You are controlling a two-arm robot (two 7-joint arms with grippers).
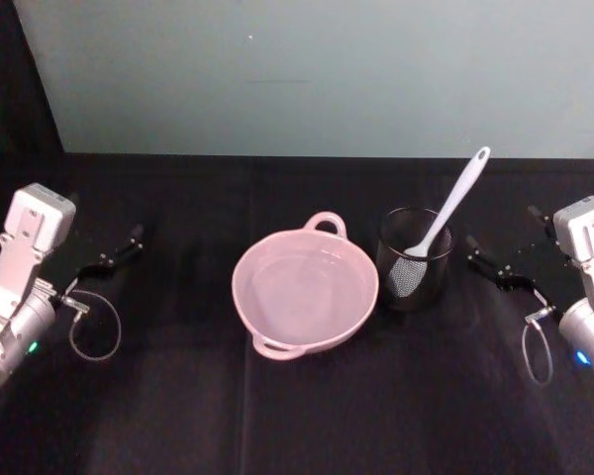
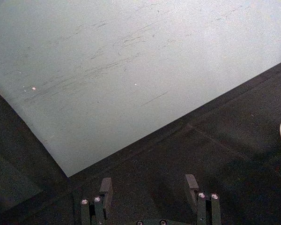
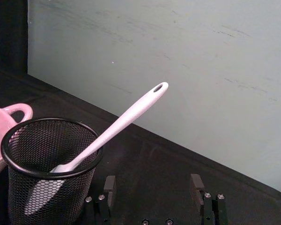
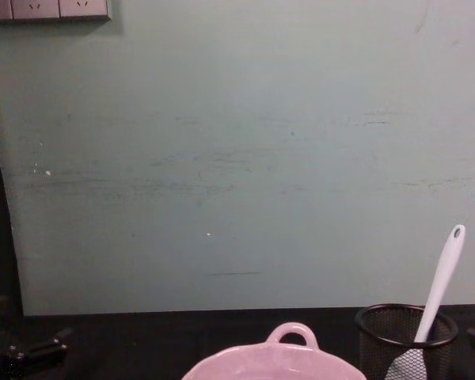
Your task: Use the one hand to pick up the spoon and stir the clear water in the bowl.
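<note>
Bowl: pale pink, glossy, wide and round, with 2 small loop handles on its rim, 1 at the far side and 1 at the near side. It sits mid-table on the black cloth-covered table. The inside shines, but I cannot tell a water line. Cup: black wire mesh, cylindrical, upright, just beside the bowl on the robot's right and nearly touching its rim. Spoon: slim, smooth white plastic. It stands in the cup with its flat blade down, visible through the mesh, and its long handle leans over the rim up and to the right. There is 1 small oval hole at the tip. Behind everything is a flat pale green wall with faint scuff lines. Right gripper: black, 2 fingers, low over the cloth to the right of the cup, near it but not touching cup or spoon. Its fingers are spread apart with nothing between them, and the spoon handle rises ahead of it and away from the bowl. Left gripper: at the far left, well apart from the bowl, with fingers likewise spread and empty.
</note>
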